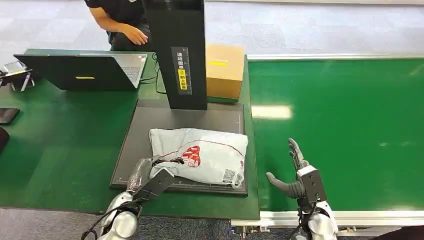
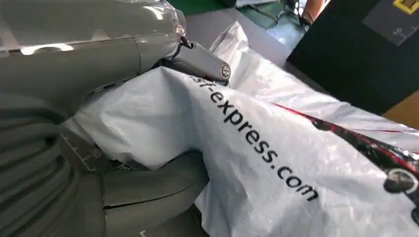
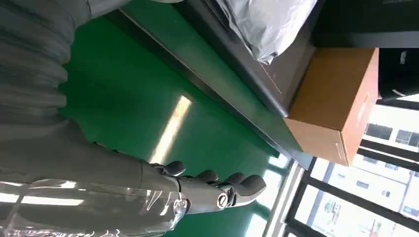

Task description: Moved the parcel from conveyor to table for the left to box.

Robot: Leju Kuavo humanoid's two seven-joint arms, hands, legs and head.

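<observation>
A white plastic parcel bag (image 1: 202,155) with red and black print lies on the dark mat (image 1: 150,120) on the table. My left hand (image 1: 149,175) grips its near left corner; up close, the thumb and fingers (image 2: 197,61) pinch the crumpled bag (image 2: 276,148). My right hand (image 1: 295,177) hovers open over the green conveyor belt (image 1: 340,125), just right of the mat, holding nothing. The right wrist view has its straight fingers (image 3: 217,190) above the belt, with the bag's end (image 3: 267,24) on the mat.
A brown cardboard box (image 1: 224,70) stands behind the mat beside a tall black post (image 1: 177,50). An open laptop (image 1: 82,70) sits at the back left, with a person (image 1: 120,20) seated behind it. A dark device (image 1: 7,115) lies at the table's left edge.
</observation>
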